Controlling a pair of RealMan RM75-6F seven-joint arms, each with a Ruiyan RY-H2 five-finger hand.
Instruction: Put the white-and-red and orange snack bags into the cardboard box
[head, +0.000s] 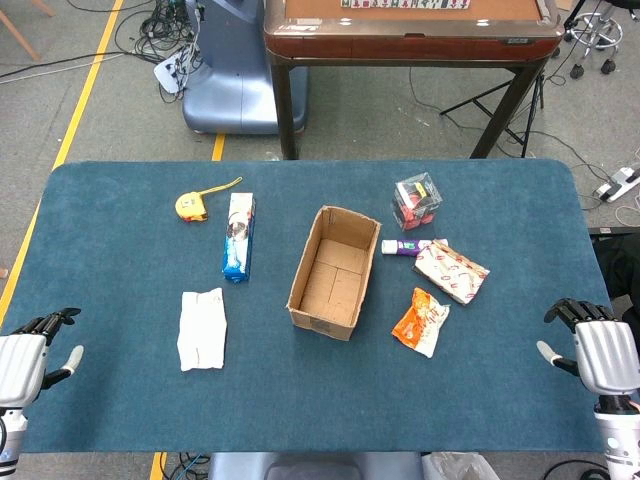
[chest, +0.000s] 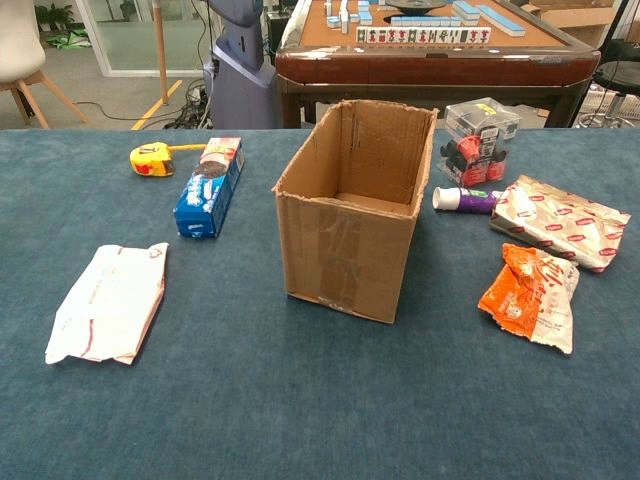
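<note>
Cardboard box (head: 331, 272) open-topped, mid-table, empty; crinkled orange snack bag (head: 421, 320) and white-and-red snack bag (head: 451, 270) lie just right, untouched, likely right hand's (head: 598, 352) work; left hand (head: 28, 358), right hand empty, fingers apart, near corners.

Three snack bags (head: 451, 271), one cardboard box (head: 333, 271), one cookie box (head: 238, 236).

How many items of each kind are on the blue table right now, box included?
Snack bags: 3, white-and-red bag, orange bag, plain white bag
Cookie packs: 1, blue cookie pack
Tape measures: 1, yellow tape measure
Clear plastic boxes: 1
Purple-and-white tubes: 1
Cardboard boxes: 1
Total: 8
</note>
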